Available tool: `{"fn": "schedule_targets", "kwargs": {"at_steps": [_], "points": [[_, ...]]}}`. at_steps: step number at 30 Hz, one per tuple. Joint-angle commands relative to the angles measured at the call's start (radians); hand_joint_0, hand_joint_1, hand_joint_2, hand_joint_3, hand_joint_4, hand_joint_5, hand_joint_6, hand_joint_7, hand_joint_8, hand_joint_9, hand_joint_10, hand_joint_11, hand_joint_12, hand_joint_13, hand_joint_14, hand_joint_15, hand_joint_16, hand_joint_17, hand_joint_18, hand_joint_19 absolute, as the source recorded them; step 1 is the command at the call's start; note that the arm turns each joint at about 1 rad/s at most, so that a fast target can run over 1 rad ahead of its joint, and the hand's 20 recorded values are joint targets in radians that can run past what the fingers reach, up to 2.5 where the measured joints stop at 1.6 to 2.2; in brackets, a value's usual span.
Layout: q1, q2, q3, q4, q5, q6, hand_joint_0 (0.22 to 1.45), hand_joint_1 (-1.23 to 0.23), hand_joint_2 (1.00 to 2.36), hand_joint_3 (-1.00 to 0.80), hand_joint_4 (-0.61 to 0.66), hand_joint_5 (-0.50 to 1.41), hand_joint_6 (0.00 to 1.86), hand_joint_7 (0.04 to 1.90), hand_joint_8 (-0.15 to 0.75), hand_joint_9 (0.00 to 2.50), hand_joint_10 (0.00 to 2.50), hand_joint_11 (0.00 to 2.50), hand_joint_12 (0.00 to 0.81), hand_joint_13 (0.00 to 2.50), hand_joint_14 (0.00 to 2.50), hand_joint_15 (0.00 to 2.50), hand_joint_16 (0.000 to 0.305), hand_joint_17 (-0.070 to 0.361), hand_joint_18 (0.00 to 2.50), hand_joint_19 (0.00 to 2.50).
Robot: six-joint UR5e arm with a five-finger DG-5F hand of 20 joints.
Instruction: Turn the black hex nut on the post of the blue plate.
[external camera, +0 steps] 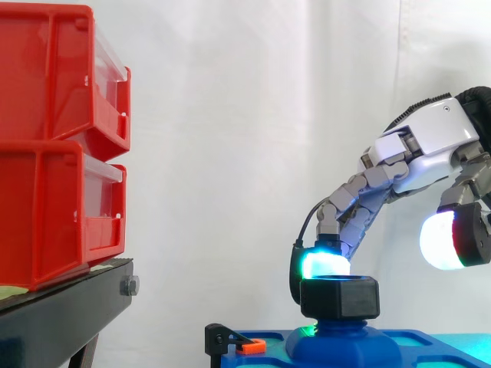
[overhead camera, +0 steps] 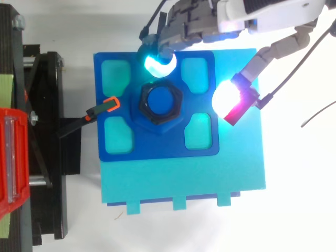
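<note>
the robot hand (external camera: 433, 146) hung at the right, palm down, fingers (external camera: 368, 192) stretched down-left, thumb (external camera: 453, 230) spread well apart.

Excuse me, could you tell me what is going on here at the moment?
A robot hand is working at the black hex nut that sits on the post of the blue plate. Its glowing fingertips are by the nut's top edge, while the thumb hangs off to one side, clear of it. The nut is not gripped yet.
</note>
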Motion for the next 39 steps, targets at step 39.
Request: {"fn": "schedule_targets", "kwargs": {"at_steps": [39], "points": [[0.123, -0.001, -0.006, 0.1, 0.133, 0.191, 0.49, -0.44, 1.0, -0.5, 0.16, -0.19, 0.5, 0.81, 0.193, 0.54, 0.01, 0.23, 0.298, 0.63, 0.02, 0.34, 0.03, 0.067, 0.19, 0.38]]}}
